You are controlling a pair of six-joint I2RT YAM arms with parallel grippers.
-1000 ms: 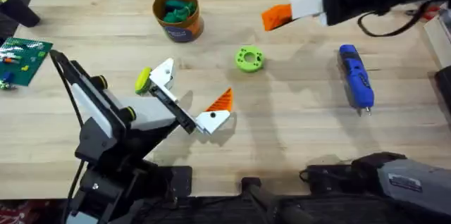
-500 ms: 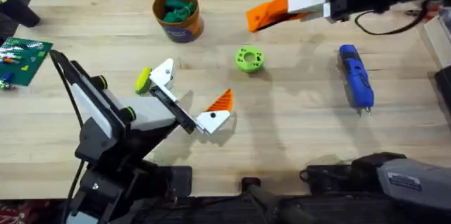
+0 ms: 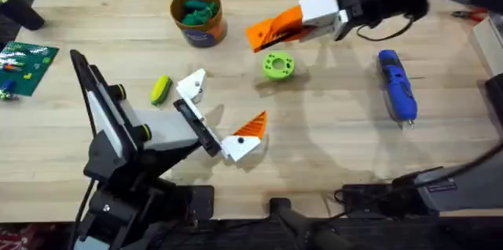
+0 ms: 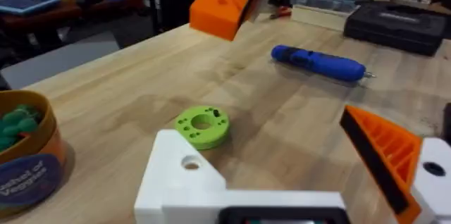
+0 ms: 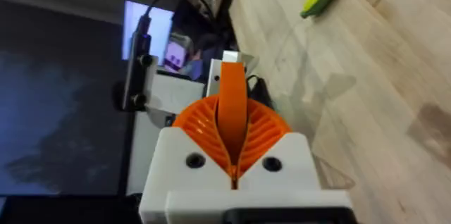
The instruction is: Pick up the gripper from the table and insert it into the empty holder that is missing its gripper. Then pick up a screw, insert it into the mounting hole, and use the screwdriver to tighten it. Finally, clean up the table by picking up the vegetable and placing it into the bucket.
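Right hand (image 3: 269,32): clenched on the gripper (image 5: 232,91), which stands on edge between the orange pads; it has moved a short way left from the back middle of the table (image 3: 330,140) and now hangs above the lime-green disc (image 3: 277,65)
Left hand (image 3: 222,107): released, fingers spread wide; one finger carries its orange pad, the other is the bare holder (image 3: 192,87); it has turned a little since a second ago
Holder: was touching the vegetable (image 3: 161,90); now just beside it, hole side clear
Meaning: the part is being brought towards its seat; insertion not yet begun, and the holder is still well apart from the carried piece
Left to do: screwdriver (image 3: 398,85) untouched at the right; vegetable on the table, not in the bucket (image 3: 201,36)
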